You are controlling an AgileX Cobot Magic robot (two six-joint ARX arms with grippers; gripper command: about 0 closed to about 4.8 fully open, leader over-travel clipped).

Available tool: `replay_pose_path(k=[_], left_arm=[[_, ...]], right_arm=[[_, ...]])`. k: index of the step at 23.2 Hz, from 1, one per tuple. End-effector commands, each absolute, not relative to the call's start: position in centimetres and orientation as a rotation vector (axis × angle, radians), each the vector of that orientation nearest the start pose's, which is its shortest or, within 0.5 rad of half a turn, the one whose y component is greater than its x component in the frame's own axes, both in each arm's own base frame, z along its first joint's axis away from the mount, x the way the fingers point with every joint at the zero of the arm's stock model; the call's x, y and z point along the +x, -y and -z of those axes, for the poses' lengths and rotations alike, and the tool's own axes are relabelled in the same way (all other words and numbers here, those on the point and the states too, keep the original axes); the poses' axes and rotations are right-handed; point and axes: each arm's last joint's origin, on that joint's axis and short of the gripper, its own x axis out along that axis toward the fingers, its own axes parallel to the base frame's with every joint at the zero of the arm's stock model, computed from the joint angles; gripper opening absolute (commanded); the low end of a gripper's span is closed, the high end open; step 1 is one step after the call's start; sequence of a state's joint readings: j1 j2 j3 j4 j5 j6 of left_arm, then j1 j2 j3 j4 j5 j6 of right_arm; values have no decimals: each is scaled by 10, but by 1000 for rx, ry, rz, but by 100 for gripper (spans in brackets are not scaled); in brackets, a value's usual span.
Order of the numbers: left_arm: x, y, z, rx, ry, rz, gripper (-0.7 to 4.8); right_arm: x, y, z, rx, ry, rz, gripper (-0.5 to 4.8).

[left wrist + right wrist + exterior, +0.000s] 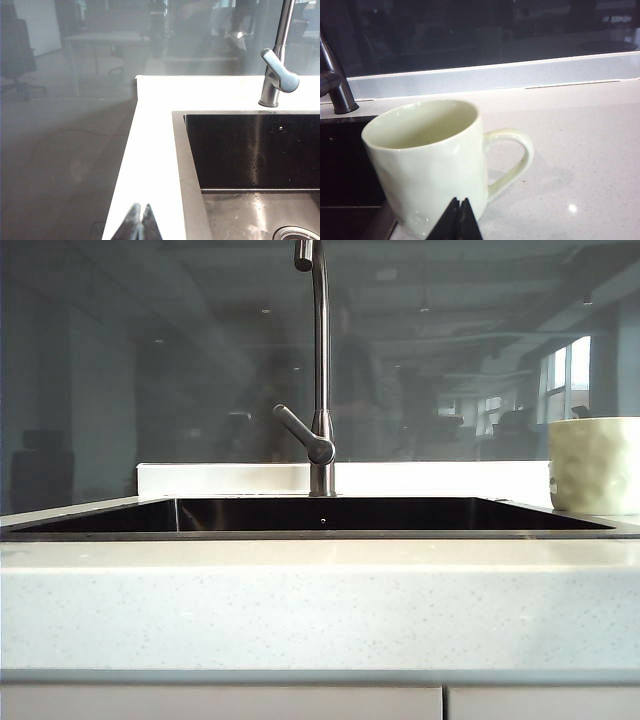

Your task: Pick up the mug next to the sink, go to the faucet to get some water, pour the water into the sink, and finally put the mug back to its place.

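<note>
Mug (432, 160) stands upright beside sink (192, 200); left gripper (138, 225) and right gripper (457, 220) closed, empty.

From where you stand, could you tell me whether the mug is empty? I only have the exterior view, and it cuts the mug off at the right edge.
Observer: The right wrist view looks into the mug; what shows of its inside looks dry.
Operator: Thank you. Which way does its handle point?
Observer: Away from the sink, out over the open counter.
Operator: And where is the right pincer?
Observer: The right pincer is shut, close in front of the mug's wall, not gripping it.
Operator: I cannot see the left pincer either.
Observer: The left pincer is shut too, over the counter strip beside the sink's far side from the mug, with the faucet ahead of it.
</note>
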State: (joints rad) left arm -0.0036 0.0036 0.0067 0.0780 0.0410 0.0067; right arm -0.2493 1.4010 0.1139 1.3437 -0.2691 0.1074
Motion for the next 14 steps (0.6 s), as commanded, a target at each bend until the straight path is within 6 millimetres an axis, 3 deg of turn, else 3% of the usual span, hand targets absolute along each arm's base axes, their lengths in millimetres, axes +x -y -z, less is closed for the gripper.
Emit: replay_pose_path(k=[1,14], left_arm=[[97,1,-175,9,97,42,-6],[97,1,-175,9,96,42,-6]], right_arm=[[193,41,-153,89,72,-23,-1],[192,41,-154,87,77,-23,-1]])
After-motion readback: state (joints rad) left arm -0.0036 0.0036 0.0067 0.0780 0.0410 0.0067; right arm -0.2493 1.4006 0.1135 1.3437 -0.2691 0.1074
